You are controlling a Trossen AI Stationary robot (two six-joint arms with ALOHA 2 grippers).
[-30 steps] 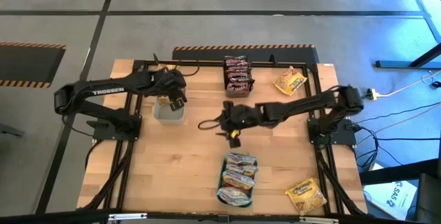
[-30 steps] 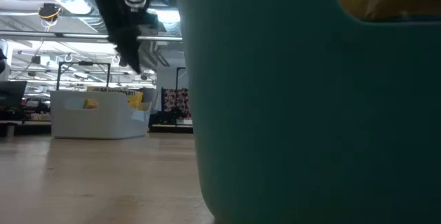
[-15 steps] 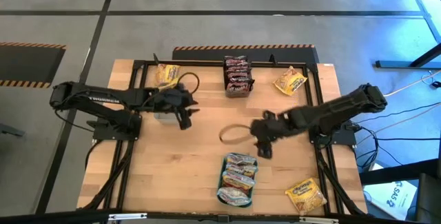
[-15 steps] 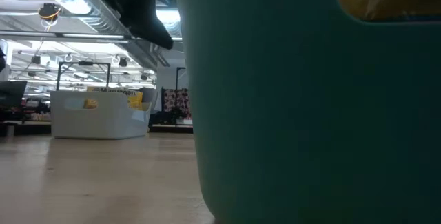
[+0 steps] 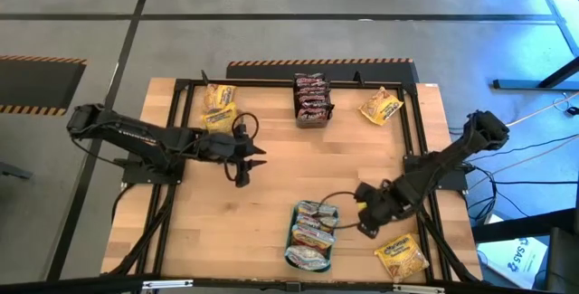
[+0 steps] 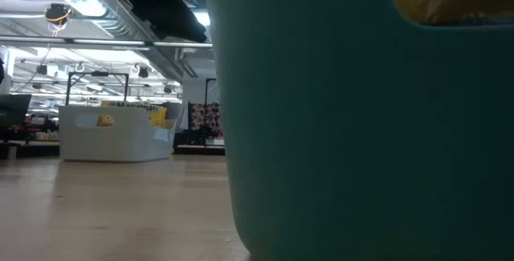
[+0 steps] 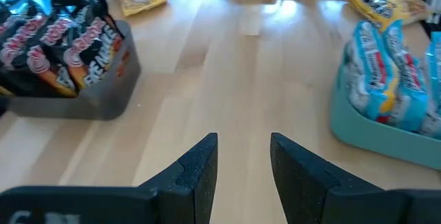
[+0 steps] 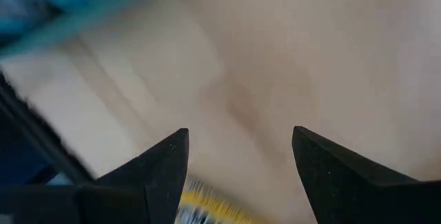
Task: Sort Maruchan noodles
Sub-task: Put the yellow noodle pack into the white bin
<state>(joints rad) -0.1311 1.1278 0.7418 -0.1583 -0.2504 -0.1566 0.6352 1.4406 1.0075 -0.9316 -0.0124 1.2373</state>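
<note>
The Maruchan noodles lie in several places. Pale packets fill the teal tray (image 5: 291,240) at the near middle. Dark brown-red packets (image 5: 311,99) stand in a grey tub at the far middle. Yellow packets lie at the far left (image 5: 220,104), far right (image 5: 382,107) and near right (image 5: 402,256). My left gripper (image 5: 256,160) hangs open over bare wood left of centre, pointing toward the table's right (image 7: 242,160). My right gripper (image 5: 365,225) is open, pointing down between the teal tray and the near-right yellow packet (image 8: 207,210).
A pale tub (image 6: 116,132) with yellow print showing inside stands at the left, seen in the low view. A black frame (image 5: 418,131) runs round the table's edges. Bare wood (image 5: 298,167) lies in the middle between the two grippers.
My left gripper has swung from over the tub at the far left toward the table's middle and levelled out. My right gripper has gone from the table's centre toward the near right corner, rolling and tipping to point down. Both have stayed open.
</note>
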